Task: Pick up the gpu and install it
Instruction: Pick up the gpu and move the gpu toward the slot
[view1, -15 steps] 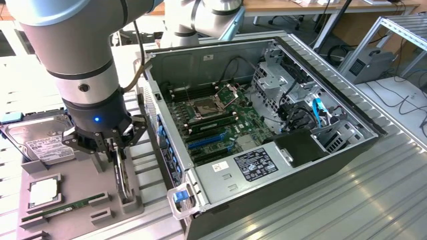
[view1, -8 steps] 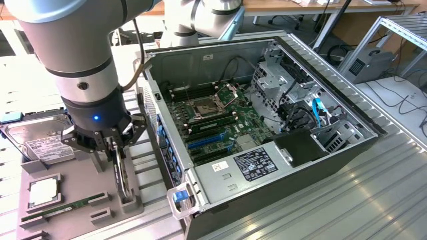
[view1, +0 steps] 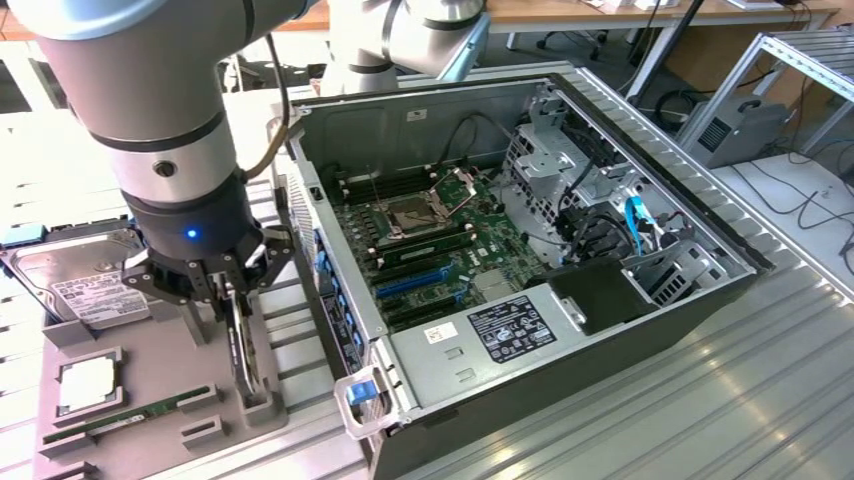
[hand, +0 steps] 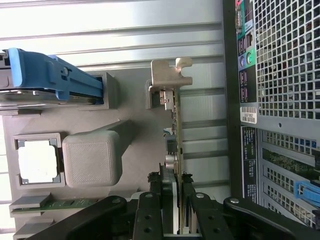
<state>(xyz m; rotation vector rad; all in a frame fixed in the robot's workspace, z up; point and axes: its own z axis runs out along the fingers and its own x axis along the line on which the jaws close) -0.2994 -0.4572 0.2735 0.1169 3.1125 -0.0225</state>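
Note:
The gpu (view1: 247, 357) is a thin dark card standing on edge in a slot of the grey holder tray (view1: 150, 352), beside the open computer case (view1: 607, 300). My gripper (view1: 227, 296) is straight above it, with a finger on each side of the card's upper edge. In the wrist view the gpu (hand: 173, 131) appears edge-on, its silver bracket (hand: 169, 75) at the far end. There the gripper (hand: 176, 189) is closed onto the card, whose lower edge still rests in the tray.
The tray also holds a hard drive (view1: 78, 287) in a blue carrier (hand: 47, 80), a CPU (view1: 87, 385) and a green RAM stick (view1: 127, 415). Inside the case, the motherboard's blue expansion slots (view1: 407, 282) lie exposed. The case's rear wall (hand: 280, 75) is close to the card.

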